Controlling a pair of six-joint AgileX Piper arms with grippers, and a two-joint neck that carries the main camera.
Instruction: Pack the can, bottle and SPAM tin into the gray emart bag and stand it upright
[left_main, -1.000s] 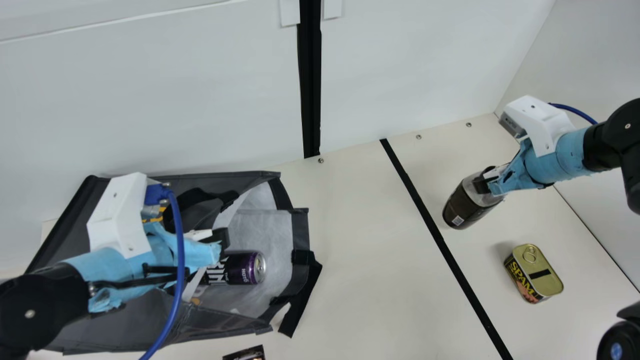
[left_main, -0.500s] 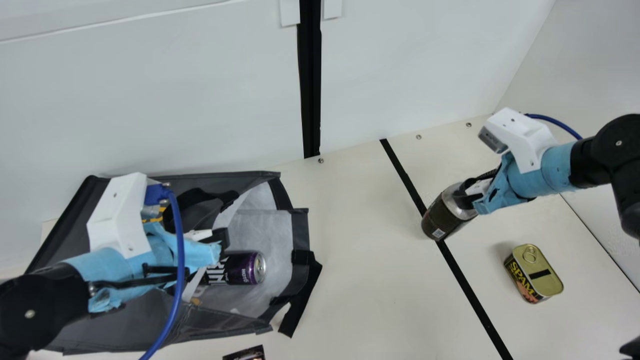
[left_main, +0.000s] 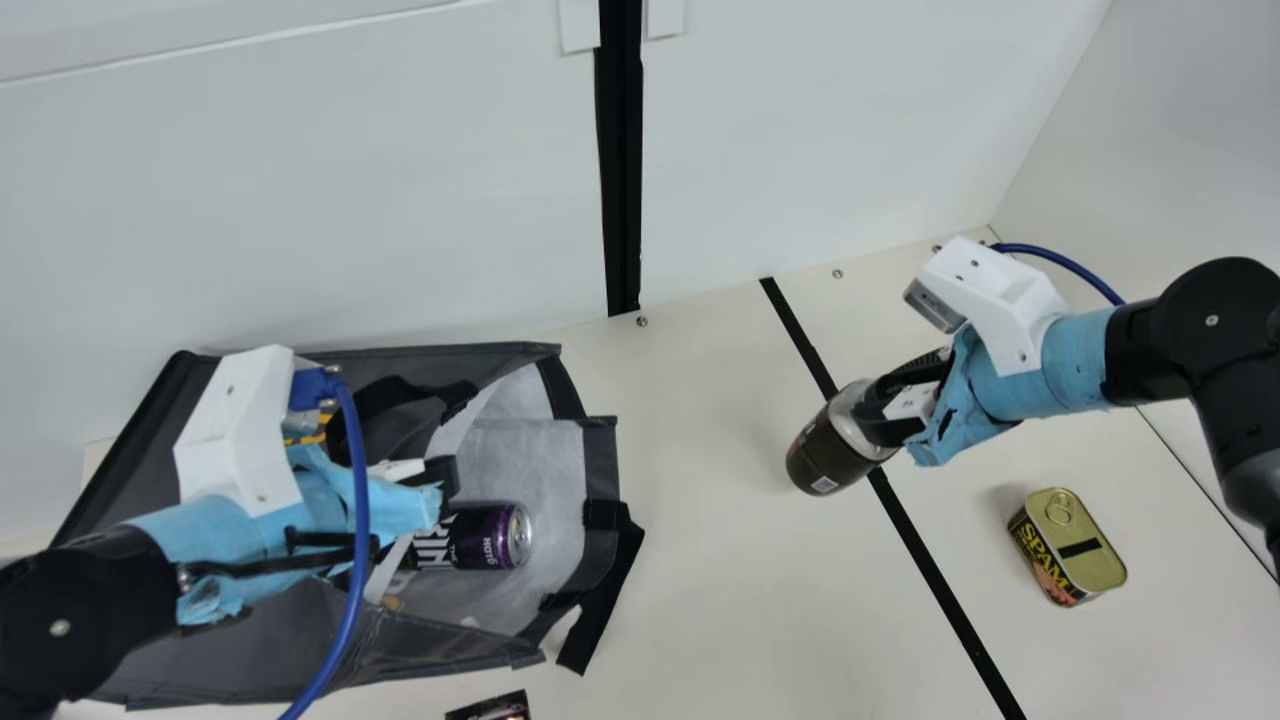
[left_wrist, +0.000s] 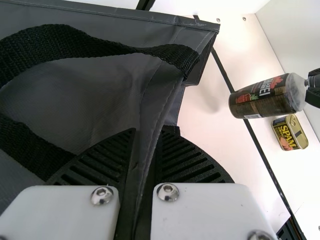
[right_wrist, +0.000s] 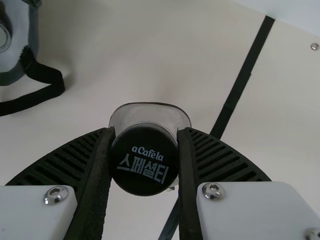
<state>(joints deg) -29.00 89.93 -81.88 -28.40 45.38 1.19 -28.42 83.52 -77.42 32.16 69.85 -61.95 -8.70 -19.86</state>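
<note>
In the main view the gray bag (left_main: 240, 640) lies on its side, mouth toward the right, with the purple can (left_main: 490, 536) inside it near the opening. My left gripper (left_main: 440, 485) is at the bag; in the left wrist view my left gripper (left_wrist: 145, 165) is shut on a fold of the bag's fabric (left_wrist: 160, 100). Right of the bag, my right gripper (left_main: 880, 410) holds the dark bottle (left_main: 830, 450), tilted, by its cap end. The right wrist view has the black cap (right_wrist: 144, 160) between the fingers of my right gripper (right_wrist: 144, 160). The SPAM tin (left_main: 1068, 547) stands on the table at the right.
A black tape line (left_main: 930, 560) crosses the cream table (left_main: 700, 560) between the bag and the tin. White walls (left_main: 400, 200) rise behind and at the right. Black straps (left_main: 600, 600) hang off the bag's mouth. A small dark printed item (left_main: 492, 707) lies at the front edge.
My right gripper has carried the bottle leftward toward the bag, from right of the tape line to over it and beyond. My left arm, the bag, the can and the tin have stayed put.
</note>
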